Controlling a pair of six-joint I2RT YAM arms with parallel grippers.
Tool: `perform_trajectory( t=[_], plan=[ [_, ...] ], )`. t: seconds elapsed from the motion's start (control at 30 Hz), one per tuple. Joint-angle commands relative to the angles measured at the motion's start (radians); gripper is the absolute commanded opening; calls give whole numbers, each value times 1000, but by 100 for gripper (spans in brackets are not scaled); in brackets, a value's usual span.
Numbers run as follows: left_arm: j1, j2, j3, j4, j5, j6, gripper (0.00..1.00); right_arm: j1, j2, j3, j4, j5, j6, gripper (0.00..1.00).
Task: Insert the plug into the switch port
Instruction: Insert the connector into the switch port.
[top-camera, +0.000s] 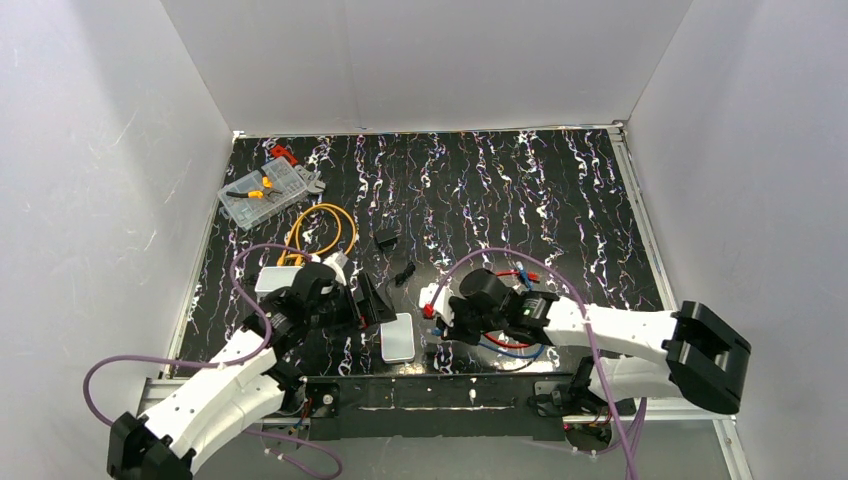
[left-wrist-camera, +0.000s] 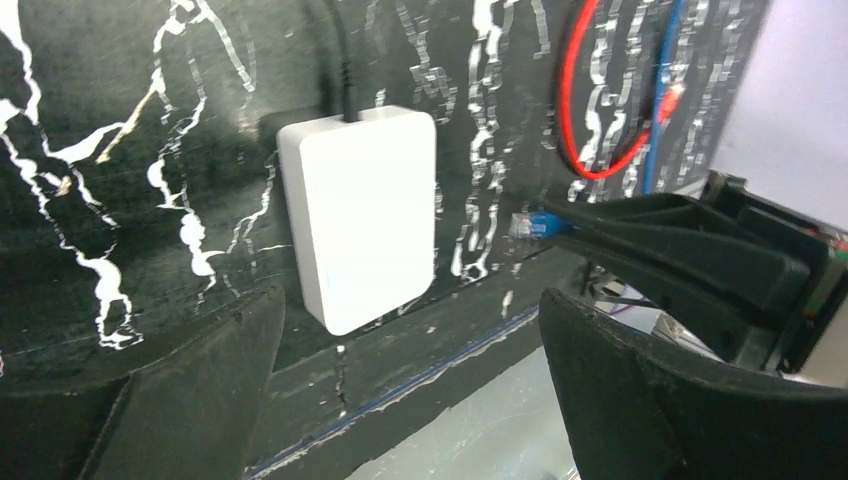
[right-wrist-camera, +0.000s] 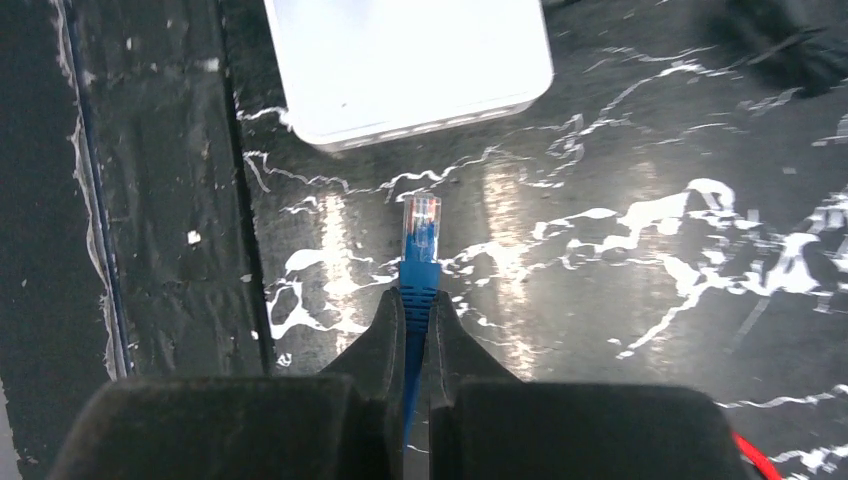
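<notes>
Black marbled surface (top-camera: 560, 200) carries the flat pale switch box (top-camera: 398, 338) near its front edge. The left end effector (left-wrist-camera: 410, 400) stands wide open and empty, the box just ahead of it. The right end effector (right-wrist-camera: 415, 305) is clamped on the blue plug (right-wrist-camera: 420, 235), whose tip points at the box's ports (right-wrist-camera: 440, 125), near but not touching.

the top view is bright and even, the white walls (top-camera: 100, 150) pale with only faint shadows; the glossy black mat (top-camera: 480, 190) glints; in the left wrist view the switch (left-wrist-camera: 360, 215) is nearly blown out and the left fingers (left-wrist-camera: 650, 400) loom blurred; in the right wrist view sheen smears the mat by the sharp blue plug (right-wrist-camera: 420, 235).
</notes>
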Motion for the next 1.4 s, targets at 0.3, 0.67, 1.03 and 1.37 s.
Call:
perform_trajectory(
  t=[0.3, 0.67, 1.03, 1.37],
  plan=[
    [-1, 157, -83, 98, 63, 18, 98, 69, 145, -2, 104, -48, -10, 1],
    [0, 256, -108, 177, 117, 26, 98, 92, 234, 21, 164, -56, 2, 1],
    [-1, 314, -118, 233, 128, 40, 98, 104, 273, 2, 260, -49, 23, 1],
    [-1, 365, -123, 279, 141, 46, 96, 137, 297, -6, 318, -42, 32, 1]
  ],
)
